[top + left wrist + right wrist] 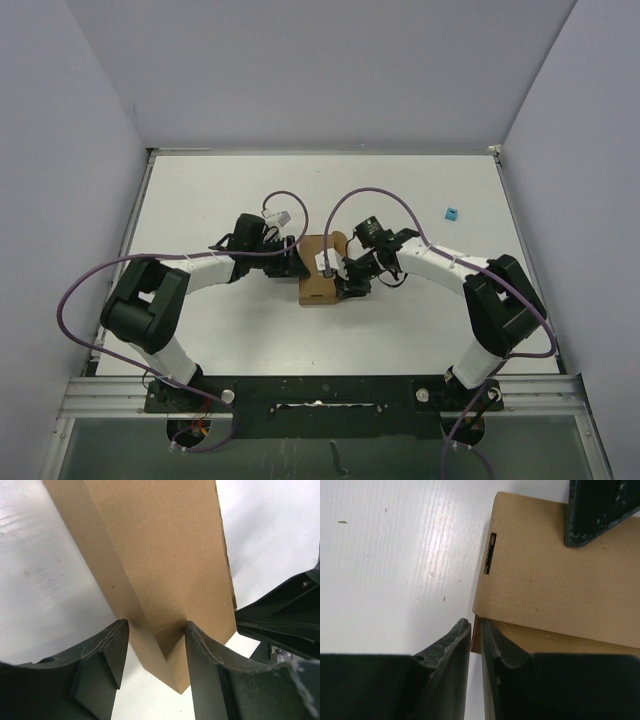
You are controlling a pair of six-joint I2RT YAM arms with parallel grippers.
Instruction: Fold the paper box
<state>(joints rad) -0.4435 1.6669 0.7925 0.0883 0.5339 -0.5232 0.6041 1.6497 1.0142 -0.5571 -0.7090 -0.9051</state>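
The paper box (321,268), a small brown carton, lies mid-table between both arms. My left gripper (291,262) comes at it from the left. In the left wrist view the left gripper (156,625) straddles a long edge of the carton (165,555); one finger (202,652) rests on the wide face and the other (107,647) meets the narrow side. My right gripper (349,279) is at the box's right side. In the right wrist view the right gripper (476,625) is nearly closed on a thin cardboard flap edge (475,635) under the box's top panel (555,580).
A tiny blue cube (451,213) sits on the white table (200,200) at the back right. Grey walls enclose the table on three sides. The left gripper's finger (600,510) shows on the box top in the right wrist view.
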